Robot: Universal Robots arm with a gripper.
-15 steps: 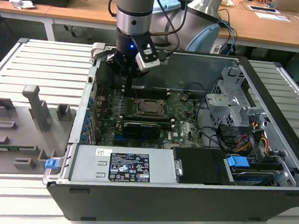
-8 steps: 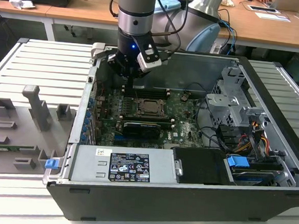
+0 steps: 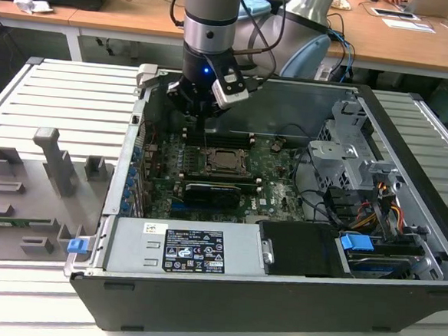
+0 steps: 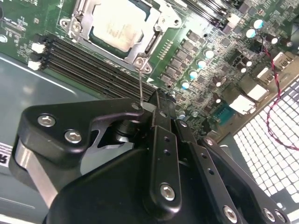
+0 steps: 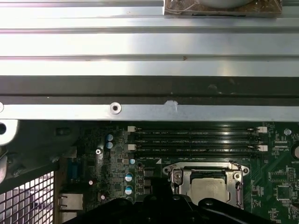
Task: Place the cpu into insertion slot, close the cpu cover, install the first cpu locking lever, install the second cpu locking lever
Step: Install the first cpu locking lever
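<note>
gripper (image 4: 148, 103) pinched closed on the thin locking lever (image 4: 141, 84); cpu (image 4: 117, 25) lies seated under the closed cpu cover (image 4: 161, 22), beside the memory slots (image 4: 84, 58). risk: the springy wire may slip free and snap back.

Bright, even overhead room light. The ribbed metal bench (image 5: 149, 42) glares white in the first wrist view; the computer case's (image 3: 290, 103) inside lies shadowed, a blue lamp (image 3: 205, 69) glowing on the arm (image 3: 210, 21).
</note>
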